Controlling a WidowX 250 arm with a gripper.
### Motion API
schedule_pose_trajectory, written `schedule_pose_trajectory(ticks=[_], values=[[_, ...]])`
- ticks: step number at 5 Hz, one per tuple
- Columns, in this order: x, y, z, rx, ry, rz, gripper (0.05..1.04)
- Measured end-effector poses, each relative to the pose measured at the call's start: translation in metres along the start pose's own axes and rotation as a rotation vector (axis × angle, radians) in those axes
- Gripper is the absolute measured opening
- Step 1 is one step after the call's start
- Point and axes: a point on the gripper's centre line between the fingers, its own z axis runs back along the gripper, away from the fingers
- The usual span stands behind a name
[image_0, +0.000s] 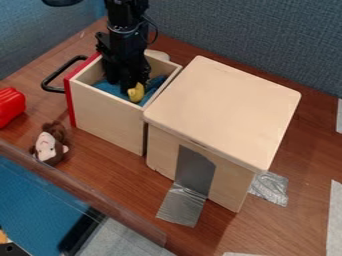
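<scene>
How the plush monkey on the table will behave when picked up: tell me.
The plush monkey looks soft and stuffed, so it would probably squash a little in a grip. It is likely light for its size. Its fuzzy brown parts suggest it won't be very slippery.

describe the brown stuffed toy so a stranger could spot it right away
Find the big wooden box, then the open drawer beside it, with the black handle. On the table, just off that drawer's near corner, lies a small toy with a pale face. Its fuzzy brown head sets it apart from the bright red object nearby.
</scene>
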Motion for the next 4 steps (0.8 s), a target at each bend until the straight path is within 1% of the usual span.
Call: schedule_pose_trajectory(ticks=[1,2,3,4], values=[[0.0,-0.003,0.003,-0.018,-0.007,0.002,0.142],[-0.001,-0.006,0.009,-0.045,-0.01,0.003,0.05],[0.005,-0.003,0.044,-0.075,-0.077,0.029,0.068],[0.004,-0.001,0.06,-0.093,-0.09,0.044,0.209]])
